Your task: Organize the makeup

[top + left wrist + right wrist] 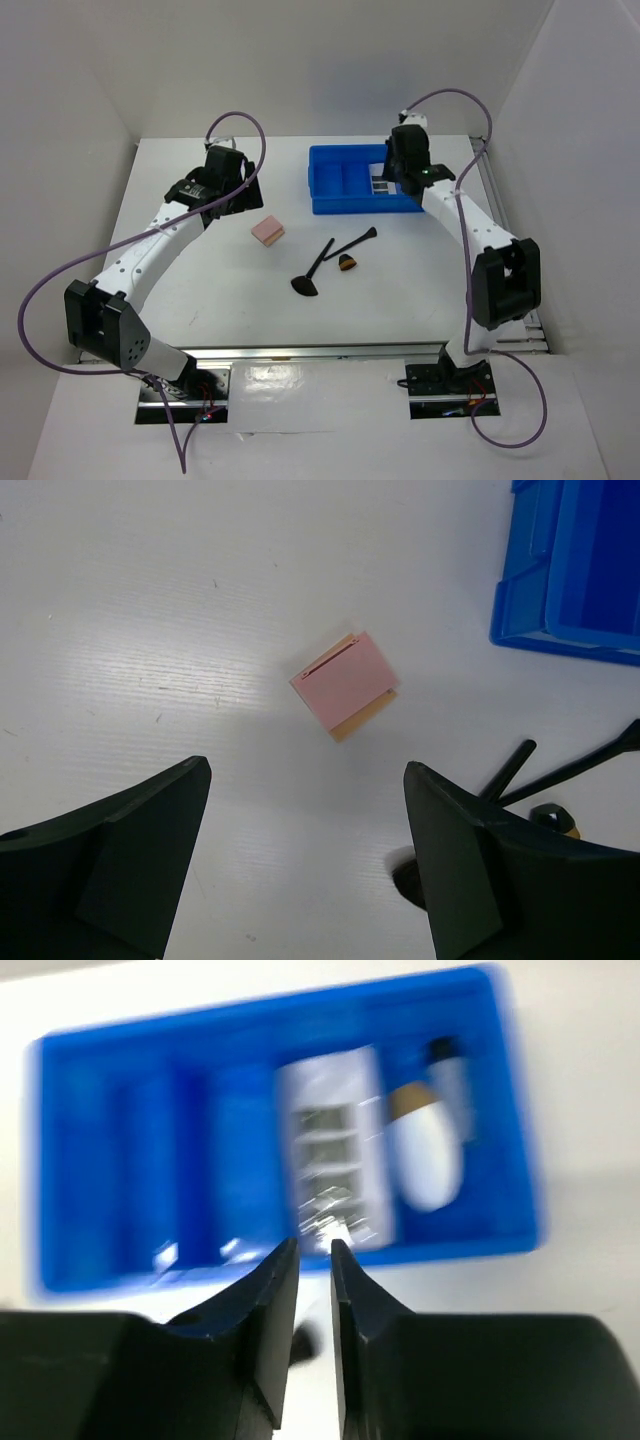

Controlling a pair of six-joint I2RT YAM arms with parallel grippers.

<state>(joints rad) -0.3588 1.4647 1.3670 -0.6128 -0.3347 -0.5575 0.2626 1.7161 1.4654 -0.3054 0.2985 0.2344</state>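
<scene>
We have the left pincer [306, 772] spread wide and empty above the white table [150, 600]. The pink square foam sponge [345, 683] lies ahead of its fingers, turned at an angle to them. The right pincer [314, 1248] hangs over one wall of the blue plastic divided bin [120, 1160], its jaws drawn almost together with only a slit between them and nothing in it. That view is blurred, but we make out the flat pale palette with dark rectangles [330, 1140] and the white egg-shaped piece [425, 1155] lying in the same compartment. Out on the table, apart from the bin, two thin black brushes [320, 260] lie close together, the stubby orange-brown brush [347, 262] just beside them.

We see three risks. The sponge is soft and skewed, so a grip landing on its corners may twist it or squeeze it out. The brush handles lie flat and close, so fingers reaching for one may nudge the others or scrape the table. The right arm, close over the bin, could catch its rim and shove it.
</scene>
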